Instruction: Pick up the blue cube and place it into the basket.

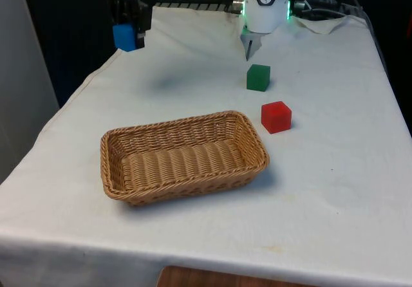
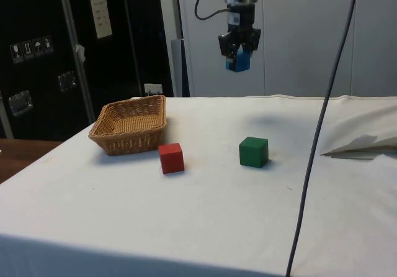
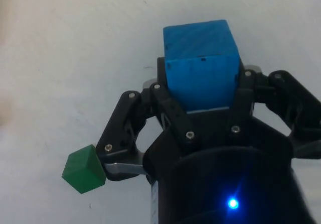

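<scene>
The blue cube hangs high above the cloth at the far end, toward the front view's left, with my gripper shut on it. In the side view the blue cube sits between the fingers well above the table. The wrist view has the blue cube pinched between the two black fingers. The wicker basket lies nearer the camera, its inside bare; in the side view the basket is at the left.
A green cube and a red cube rest on the cloth at the front view's right of the basket. The green cube also appears beside the gripper in the wrist view. A black cable hangs across the side view.
</scene>
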Robot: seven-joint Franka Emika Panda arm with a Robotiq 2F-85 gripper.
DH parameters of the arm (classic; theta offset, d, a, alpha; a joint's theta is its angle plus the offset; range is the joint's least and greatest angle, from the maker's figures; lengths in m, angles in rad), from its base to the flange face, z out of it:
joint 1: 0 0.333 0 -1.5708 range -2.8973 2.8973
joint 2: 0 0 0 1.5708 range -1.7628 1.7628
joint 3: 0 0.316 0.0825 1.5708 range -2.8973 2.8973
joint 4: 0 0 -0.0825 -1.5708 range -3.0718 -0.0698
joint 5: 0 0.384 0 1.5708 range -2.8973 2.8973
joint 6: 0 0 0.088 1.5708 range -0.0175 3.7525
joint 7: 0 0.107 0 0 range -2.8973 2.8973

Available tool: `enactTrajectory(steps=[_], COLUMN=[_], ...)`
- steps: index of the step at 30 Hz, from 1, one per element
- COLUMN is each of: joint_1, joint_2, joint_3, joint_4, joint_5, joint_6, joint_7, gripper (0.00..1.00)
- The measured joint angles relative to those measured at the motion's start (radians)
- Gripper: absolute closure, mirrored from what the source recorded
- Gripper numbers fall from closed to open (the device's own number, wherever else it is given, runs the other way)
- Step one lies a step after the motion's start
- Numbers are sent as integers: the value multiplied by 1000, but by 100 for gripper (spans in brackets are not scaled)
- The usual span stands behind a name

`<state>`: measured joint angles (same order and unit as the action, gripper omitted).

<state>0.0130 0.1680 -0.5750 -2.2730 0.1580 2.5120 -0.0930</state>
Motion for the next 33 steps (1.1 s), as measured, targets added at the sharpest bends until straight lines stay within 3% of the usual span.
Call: enactTrajectory(steps=[19, 30, 33], joint_1=[1, 3, 6], joint_2=[5, 6, 6], joint_3=[2, 6, 20], joint_4=[30, 33, 35], joint_5=[0, 0, 0], joint_6=[-23, -25, -25], joint_7=[-143, -155, -151], gripper=[99, 99, 99])
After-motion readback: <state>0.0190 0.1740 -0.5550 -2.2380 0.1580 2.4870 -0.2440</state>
